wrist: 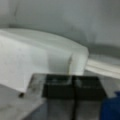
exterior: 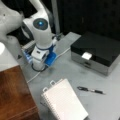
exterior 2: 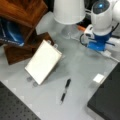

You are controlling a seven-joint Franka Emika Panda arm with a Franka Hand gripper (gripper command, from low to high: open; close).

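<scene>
The gripper (wrist: 72,91) shows at the wrist view's bottom, its dark fingers pressed together with only a thin seam between them, holding nothing. Just past them, toward 11 o'clock, lies a white slab (wrist: 37,57), apparently the switch box on the white cord. In both front views the arm (exterior: 41,37) is folded low over the gray table (exterior: 100,102). From the arm in a front view, the notebook (exterior: 63,101) lies at 5 o'clock, the pen (exterior: 90,90) toward 4 o'clock, the black box (exterior: 98,51) at 3 o'clock.

You have a paper notepad (exterior: 64,101) with wire spiral binding lying on the matt grey table (exterior: 100,82), beside glossy brown wood (exterior: 13,95). The pen (exterior 2: 65,90) looks like shiny black plastic, and the box (exterior: 100,51) has a matt black top over metal-looking sides.
</scene>
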